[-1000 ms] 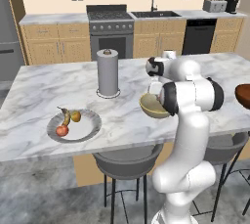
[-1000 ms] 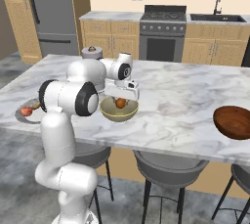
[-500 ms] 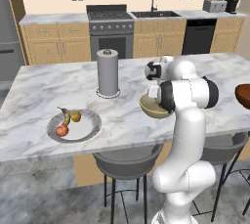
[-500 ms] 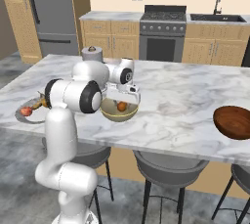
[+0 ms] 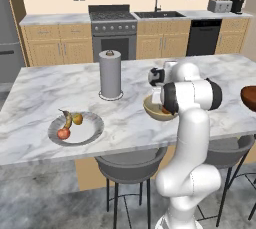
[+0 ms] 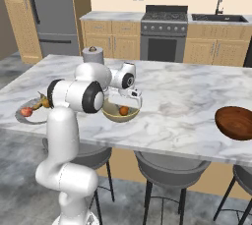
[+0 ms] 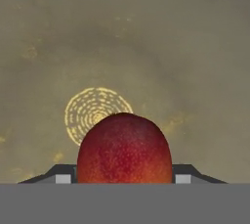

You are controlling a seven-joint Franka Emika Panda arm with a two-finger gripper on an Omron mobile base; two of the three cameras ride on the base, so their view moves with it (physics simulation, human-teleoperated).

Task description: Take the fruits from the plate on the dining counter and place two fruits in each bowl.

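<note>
My gripper [image 7: 124, 176] is shut on a red-orange round fruit [image 7: 124, 152], with a finger tip at each side of it. It hangs inside the tan-yellow bowl [image 6: 110, 116], low over the bowl's floor [image 7: 161, 56]. In the right base view the fruit [image 6: 124, 111] sits under the hand [image 6: 128, 79]. The grey plate [image 5: 91, 133] lies at the left of the dining counter [image 5: 40, 88] and holds a red fruit [image 5: 63, 133], an orange-yellow fruit [image 5: 77, 119] and a banana [image 5: 67, 119]. The dark reddish-brown bowl [image 6: 236, 122] stands at the right end.
A paper towel roll [image 5: 110, 75] stands upright on the counter behind the plate and bowl. Grey stools [image 5: 130, 165] are tucked under the near edge. Bare marble [image 6: 182, 91] stretches between the two bowls.
The hand has sunk a little lower into the tan bowl with the fruit still in its grip. Everything else stays where it was.
</note>
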